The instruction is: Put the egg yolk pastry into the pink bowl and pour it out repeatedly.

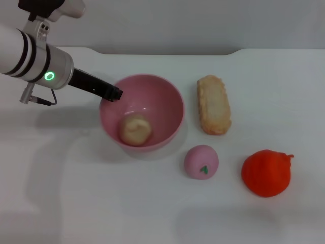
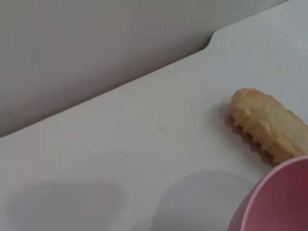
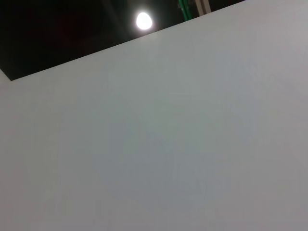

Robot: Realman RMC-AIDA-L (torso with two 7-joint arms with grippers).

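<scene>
Left gripper [image 1: 116, 94] right at the left rim of the pink bowl [image 1: 167, 101], whether it's pinching that rim I can't tell | egg yolk pastry [image 1: 135, 129] sits inside the bowl, on its floor | long bread [image 1: 213, 104] just right of bowl | pink ball [image 1: 201, 161] and orange lump [image 1: 266, 173] in front-right on the white table [image 1: 76, 193].

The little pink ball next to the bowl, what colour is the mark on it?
Green. The small mark on the pink ball shows best in the head view.
</scene>
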